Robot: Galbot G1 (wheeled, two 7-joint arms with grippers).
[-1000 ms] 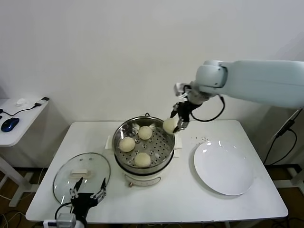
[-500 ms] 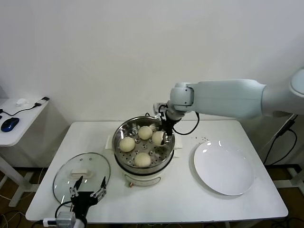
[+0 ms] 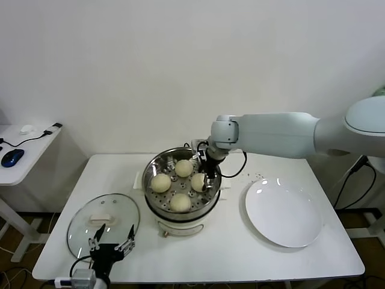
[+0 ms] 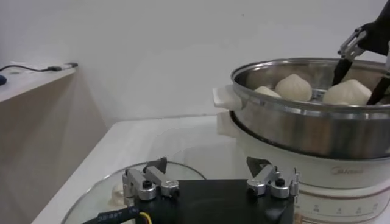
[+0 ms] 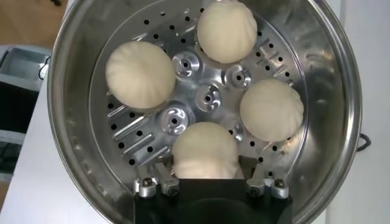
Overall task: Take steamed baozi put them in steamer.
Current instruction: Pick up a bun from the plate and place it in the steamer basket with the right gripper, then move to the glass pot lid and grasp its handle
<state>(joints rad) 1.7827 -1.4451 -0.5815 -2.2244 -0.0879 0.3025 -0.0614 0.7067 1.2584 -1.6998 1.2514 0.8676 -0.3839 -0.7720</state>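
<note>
Bright even light; glare on steamer (image 5: 341, 85) rim, plate (image 3: 283, 214).

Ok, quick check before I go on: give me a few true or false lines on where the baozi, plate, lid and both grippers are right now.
1. All four steamed baozi are inside the steamer. True.
2. The white plate holds one bun. False: it is bare.
3. The right gripper is down in the steamer at the fourth bun. True.
4. The glass lid covers the steamer. False: it lies on the table, to the steamer's left.
5. The left gripper holds a bun. False: it is open, low over the lid.
</note>
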